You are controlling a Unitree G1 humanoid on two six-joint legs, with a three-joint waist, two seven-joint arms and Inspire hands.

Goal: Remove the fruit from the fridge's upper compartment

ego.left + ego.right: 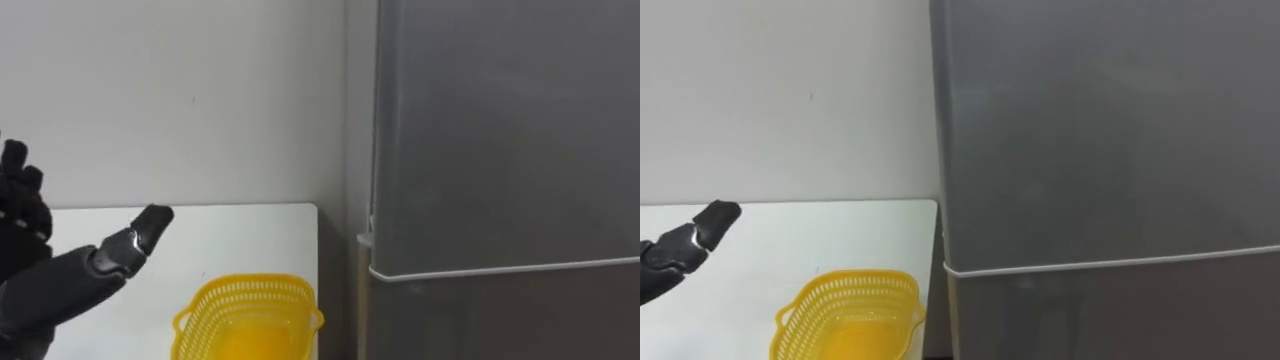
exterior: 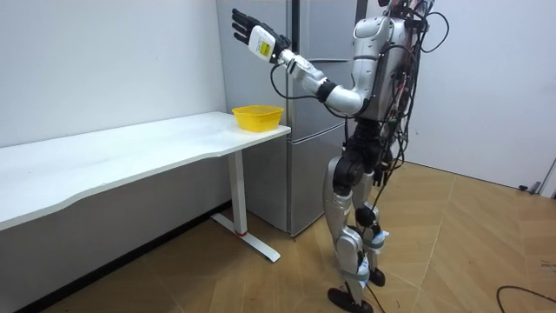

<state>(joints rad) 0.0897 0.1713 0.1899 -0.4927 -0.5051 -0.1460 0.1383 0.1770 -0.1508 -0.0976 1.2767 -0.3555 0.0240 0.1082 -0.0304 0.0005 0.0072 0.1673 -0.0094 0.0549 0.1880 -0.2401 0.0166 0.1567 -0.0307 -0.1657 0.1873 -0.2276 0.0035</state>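
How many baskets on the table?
1: the yellow basket sits at the table end beside the fridge. The table's other end leaves the room view, so more could be there.

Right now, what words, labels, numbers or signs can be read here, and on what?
None can be read.
The fridge doors, the yellow basket and the white table carry no print.
The small tag on the back of the left hand, in the room view, is too small to read.
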